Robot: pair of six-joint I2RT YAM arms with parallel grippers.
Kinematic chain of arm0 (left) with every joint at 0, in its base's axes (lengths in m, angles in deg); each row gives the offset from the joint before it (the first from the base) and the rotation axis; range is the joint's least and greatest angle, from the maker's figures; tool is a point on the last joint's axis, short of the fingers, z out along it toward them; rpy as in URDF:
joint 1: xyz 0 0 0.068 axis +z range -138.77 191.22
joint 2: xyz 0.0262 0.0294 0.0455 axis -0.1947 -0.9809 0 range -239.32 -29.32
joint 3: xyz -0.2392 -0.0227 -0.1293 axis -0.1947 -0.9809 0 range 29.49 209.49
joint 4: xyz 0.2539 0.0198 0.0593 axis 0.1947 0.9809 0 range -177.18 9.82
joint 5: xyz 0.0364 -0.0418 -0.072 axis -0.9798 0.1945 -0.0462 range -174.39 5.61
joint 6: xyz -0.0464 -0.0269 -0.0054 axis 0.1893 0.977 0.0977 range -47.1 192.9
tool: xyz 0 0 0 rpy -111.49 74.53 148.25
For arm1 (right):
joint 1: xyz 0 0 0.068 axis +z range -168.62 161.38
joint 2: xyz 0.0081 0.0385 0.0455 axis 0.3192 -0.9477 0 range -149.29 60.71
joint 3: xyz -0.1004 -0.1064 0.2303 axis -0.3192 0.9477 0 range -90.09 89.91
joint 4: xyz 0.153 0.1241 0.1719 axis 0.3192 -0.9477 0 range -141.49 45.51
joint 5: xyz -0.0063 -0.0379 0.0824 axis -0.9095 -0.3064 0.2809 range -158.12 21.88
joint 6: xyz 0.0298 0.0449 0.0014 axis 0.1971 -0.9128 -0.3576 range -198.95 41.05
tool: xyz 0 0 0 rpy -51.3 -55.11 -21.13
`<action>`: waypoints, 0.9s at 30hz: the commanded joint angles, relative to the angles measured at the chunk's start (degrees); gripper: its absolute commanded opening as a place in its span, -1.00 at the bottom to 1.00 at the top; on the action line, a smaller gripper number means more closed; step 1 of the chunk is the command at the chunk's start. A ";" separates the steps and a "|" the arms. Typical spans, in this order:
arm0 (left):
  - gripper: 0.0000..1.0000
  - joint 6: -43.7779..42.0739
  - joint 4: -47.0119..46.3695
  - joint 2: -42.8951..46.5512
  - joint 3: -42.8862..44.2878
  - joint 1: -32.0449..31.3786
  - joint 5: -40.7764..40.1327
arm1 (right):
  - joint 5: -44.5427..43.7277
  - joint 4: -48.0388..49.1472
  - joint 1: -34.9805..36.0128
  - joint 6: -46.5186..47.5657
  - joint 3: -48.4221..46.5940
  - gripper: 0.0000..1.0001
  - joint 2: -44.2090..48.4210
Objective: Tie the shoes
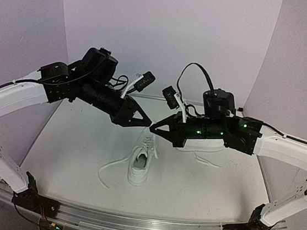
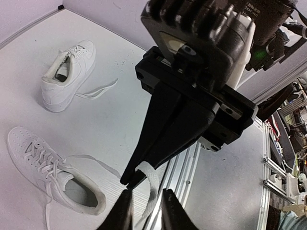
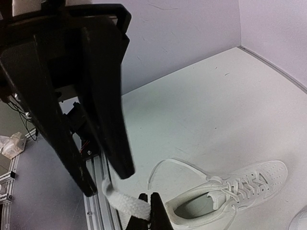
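Both hands met tip to tip above the middle of the bench [image 1: 73,139]. The right hand [image 1: 156,127] was pinched shut on the end of a white lace [image 3: 125,203]. The left hand [image 1: 145,119] had its fingers apart, one on either side of that lace, gripping nothing. One shoe [image 1: 140,162] lay on the bench just to the near side of the hands, heel near and laces loose. The other shoe [image 1: 197,146] lay to its right, mostly hidden under the right arm.

The handover looked fragile. The right hand held only a short stub of lace, so if the left closed off line, or the right let go before the left had a firm pinch, the lace would likely fall back to the bench. The fingers were crowded together — a small turn could knock them. Nothing held the shoe down, so a hard pull might drag or tip it rather than draw the lace.
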 commanded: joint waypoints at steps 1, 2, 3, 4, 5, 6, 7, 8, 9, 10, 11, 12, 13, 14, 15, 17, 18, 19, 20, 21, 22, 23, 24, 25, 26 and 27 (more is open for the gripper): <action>-0.21 2.70 1.00 3.83 0.11 0.88 -8.77 | -1.75 1.21 0.11 -2.36 -1.59 -1.00 1.53; -0.08 4.15 0.91 5.03 -1.50 1.81 -10.82 | -3.22 1.13 0.13 -3.30 -1.07 -1.00 2.37; 0.03 5.95 0.45 6.80 -3.63 3.10 -12.66 | -5.34 0.98 0.08 -4.31 -0.46 -1.00 3.42; 0.14 8.21 0.03 9.00 -6.24 4.00 -15.07 | -7.83 0.80 0.07 -5.40 0.28 -1.00 4.64; 0.19 10.20 -0.17 10.62 -9.46 4.54 -18.64 | -9.94 0.71 0.03 -6.64 1.28 -1.00 5.76; 0.23 12.29 -0.09 12.22 -12.24 4.84 -21.43 | -12.18 0.68 0.00 -7.70 2.16 -1.00 7.09; 0.25 13.87 0.29 13.52 -15.68 4.91 -24.03 | -13.93 0.67 -0.01 -8.98 3.11 -1.00 8.23; 0.25 15.98 1.00 14.33 -18.85 4.86 -26.02 | -16.17 0.54 0.01 -10.16 3.92 -1.00 8.91; 0.25 18.78 1.27 15.04 -21.97 4.65 -27.85 | -18.92 0.23 0.05 -11.25 4.51 -1.00 9.79; 0.26 21.25 1.07 15.77 -25.88 4.08 -29.75 | -21.51 -0.26 0.03 -12.53 5.06 -1.00 10.46; 0.28 23.29 0.30 16.84 -29.78 3.14 -30.60 | -23.83 -0.89 -0.01 -13.69 5.46 -1.00 10.98; 0.30 25.23 0.04 17.71 -32.94 1.81 -31.94 | -25.99 -1.54 -0.08 -14.63 5.76 -1.00 11.49; 0.31 27.47 0.44 18.10 -34.76 -0.54 -33.53 | -27.69 -2.31 -0.12 -15.26 5.94 -1.00 11.94; 0.31 29.44 2.30 17.93 -35.72 -2.66 -36.75 | -28.98 -2.66 -0.18 -15.79 6.15 -1.00 12.32; 0.31 31.31 4.24 17.60 -36.35 -4.37 -38.92 | -29.74 -2.85 -0.24 -16.21 6.38 -1.00 12.57; 0.31 34.51 7.16 16.82 -37.59 -6.43 -40.59 | -30.60 -3.01 -0.36 -16.90 6.76 -1.00 12.81; 0.31 36.27 7.28 16.65 -38.64 -6.69 -40.51 | -30.69 -3.02 -0.35 -17.02 6.80 -1.00 12.74; 0.31 37.94 6.90 16.61 -39.66 -6.87 -40.26 | -30.77 -3.06 -0.31 -17.07 6.75 -1.00 12.62; 0.30 39.34 6.14 16.60 -41.06 -7.01 -40.08 | -30.94 -3.15 -0.36 -17.16 6.62 -1.00 12.48; 0.28 40.44 5.05 16.56 -42.41 -7.08 -39.75 | -31.00 -3.19 -0.33 -17.24 6.56 -1.00 12.35; 0.27 40.92 3.94 16.29 -43.36 -7.14 -39.49 | -31.02 -3.26 -0.37 -17.25 6.56 -1.00 12.30; 0.26 41.23 2.42 15.76 -44.14 -7.17 -39.20 | -31.17 -3.31 -0.42 -17.40 6.62 -1.00 12.27; 0.26 41.55 0.97 15.10 -44.80 -7.18 -38.92 | -31.26 -3.34 -0.42 -17.48 6.64 -1.00 12.23; 0.25 41.86 -0.39 14.20 -45.43 -7.18 -38.69 | -31.26 -3.36 -0.39 -17.51 6.69 -1.00 12.19; 0.23 42.25 -1.75 13.01 -45.99 -7.18 -38.35 | -31.30 -3.43 -0.43 -17.59 6.73 -1.00 12.13; 0.20 42.48 -3.54 12.14 -46.54 -7.18 -37.79 | -31.23 -3.45 -0.46 -17.70 6.73 -1.00 12.12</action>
